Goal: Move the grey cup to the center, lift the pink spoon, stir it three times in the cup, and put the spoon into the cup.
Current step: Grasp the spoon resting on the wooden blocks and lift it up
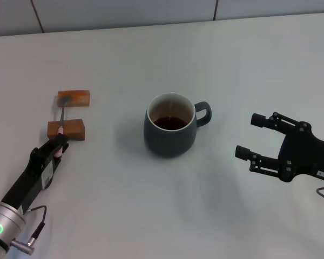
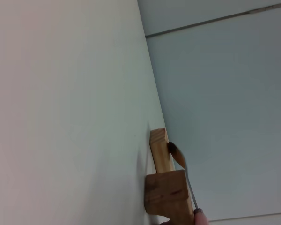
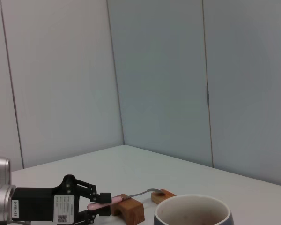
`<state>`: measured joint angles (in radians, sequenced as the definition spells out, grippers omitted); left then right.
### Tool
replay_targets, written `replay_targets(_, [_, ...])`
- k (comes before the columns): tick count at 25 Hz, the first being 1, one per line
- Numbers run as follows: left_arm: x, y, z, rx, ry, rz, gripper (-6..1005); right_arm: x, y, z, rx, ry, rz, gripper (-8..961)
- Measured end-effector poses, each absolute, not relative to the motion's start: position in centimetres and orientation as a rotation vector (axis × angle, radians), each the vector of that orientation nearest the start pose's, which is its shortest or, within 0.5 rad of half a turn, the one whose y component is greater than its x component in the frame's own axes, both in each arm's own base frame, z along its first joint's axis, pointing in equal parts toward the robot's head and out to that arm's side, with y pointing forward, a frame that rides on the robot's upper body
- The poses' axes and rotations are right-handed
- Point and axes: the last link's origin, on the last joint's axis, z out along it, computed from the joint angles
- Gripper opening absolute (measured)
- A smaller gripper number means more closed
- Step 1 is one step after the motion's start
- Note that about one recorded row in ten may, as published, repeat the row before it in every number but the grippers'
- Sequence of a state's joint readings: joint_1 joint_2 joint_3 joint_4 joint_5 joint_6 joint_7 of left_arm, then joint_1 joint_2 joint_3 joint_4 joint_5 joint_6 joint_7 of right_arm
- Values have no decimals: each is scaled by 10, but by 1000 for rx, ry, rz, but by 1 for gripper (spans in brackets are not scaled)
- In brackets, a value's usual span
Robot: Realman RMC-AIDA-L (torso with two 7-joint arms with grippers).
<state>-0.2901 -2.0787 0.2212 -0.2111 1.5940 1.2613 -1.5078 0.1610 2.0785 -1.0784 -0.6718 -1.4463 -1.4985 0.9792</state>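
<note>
The grey cup (image 1: 170, 137) stands upright in the middle of the table with dark liquid inside and its handle toward my right arm; its rim also shows in the right wrist view (image 3: 192, 215). The pink spoon (image 1: 62, 113) lies across two wooden blocks at the left, bowl on the far block. My left gripper (image 1: 58, 147) is closing on the spoon's pink handle end, just in front of the near block; the right wrist view (image 3: 103, 205) shows this too. My right gripper (image 1: 249, 136) is open and empty, to the right of the cup and apart from it.
The far block (image 1: 75, 98) and the near block (image 1: 67, 130) carry the spoon. The left wrist view shows both blocks (image 2: 168, 192) and the spoon's bowl (image 2: 177, 156). A wall runs along the table's far edge (image 1: 151, 24).
</note>
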Motion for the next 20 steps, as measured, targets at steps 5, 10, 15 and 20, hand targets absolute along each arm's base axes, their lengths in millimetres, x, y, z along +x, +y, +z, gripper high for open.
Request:
replay_targets(5, [-347,231,-79,1661,2576,1846,204,302,252,-10,-2492,398,855,805])
replay_targets(10, [-347,231,-78,1671,2572,1843,208,302,252,-10,-2498,398,850,806])
replay_targets(15, [-346,234,-78,1716,2555,1828,196,302,253,-11,-2503,395,847,806])
replay_targets(20, [-344,234,-76,1769,2515,1833,136,302,253,-11,-2504,393,848,806])
